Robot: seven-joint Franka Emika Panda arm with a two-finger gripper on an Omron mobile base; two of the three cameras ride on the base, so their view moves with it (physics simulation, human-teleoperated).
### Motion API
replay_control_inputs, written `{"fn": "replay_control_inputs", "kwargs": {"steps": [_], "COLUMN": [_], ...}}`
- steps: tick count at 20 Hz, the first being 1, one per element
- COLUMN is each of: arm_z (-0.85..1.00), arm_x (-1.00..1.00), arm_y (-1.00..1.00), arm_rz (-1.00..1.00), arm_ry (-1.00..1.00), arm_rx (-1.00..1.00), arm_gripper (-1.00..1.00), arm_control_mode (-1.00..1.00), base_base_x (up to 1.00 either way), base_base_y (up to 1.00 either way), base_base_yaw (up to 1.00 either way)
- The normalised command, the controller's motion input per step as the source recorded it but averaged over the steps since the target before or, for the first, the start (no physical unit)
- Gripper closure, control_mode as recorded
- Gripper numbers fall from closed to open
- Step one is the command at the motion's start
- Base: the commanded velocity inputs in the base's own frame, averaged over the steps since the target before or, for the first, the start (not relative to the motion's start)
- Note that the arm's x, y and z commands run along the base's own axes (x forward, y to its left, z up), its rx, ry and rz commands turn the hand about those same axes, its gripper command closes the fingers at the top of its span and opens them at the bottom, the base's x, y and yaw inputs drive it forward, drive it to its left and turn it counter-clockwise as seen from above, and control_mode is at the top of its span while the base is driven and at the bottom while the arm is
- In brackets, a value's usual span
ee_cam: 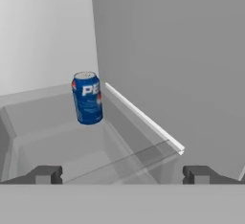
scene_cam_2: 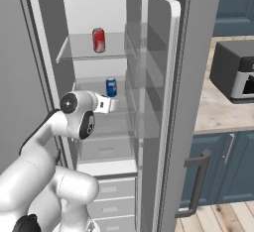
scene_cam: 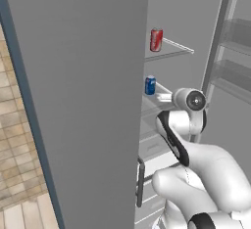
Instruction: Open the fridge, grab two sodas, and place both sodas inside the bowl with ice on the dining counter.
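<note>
My hand [ee_cam: 122, 174] stood wide open and empty, the upright blue soda [ee_cam: 87, 97] ahead and slightly left, near its glass shelf's [ee_cam: 57, 146] middle.

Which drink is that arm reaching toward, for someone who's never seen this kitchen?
Look inside the open grey fridge, at its glass shelves. On the lower shelf stands the blue can, upright, just ahead of the open gripper. The other can is red and sits one shelf higher.
</note>
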Motion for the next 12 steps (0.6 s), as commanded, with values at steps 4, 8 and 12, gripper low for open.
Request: {"fn": "replay_control_inputs", "kwargs": {"steps": [4, 8, 12], "arm_z": [0.0, 0.0, 0.0], "arm_x": [0.14, 0.2, 0.21], "arm_y": [0.0, 0.0, 0.0], "arm_rz": [0.0, 0.01, 0.03], "arm_ry": [0.0, 0.0, 0.0], "arm_rx": [0.0, 0.0, 0.0], "arm_gripper": [-1.0, -1.0, -1.0], "arm_control_mode": [-1.0, -1.0, -1.0], "base_base_x": [0.0, 0.0, 0.0], "base_base_y": [0.0, 0.0, 0.0], "base_base_yaw": [0.0, 0.0, 0.0]}}
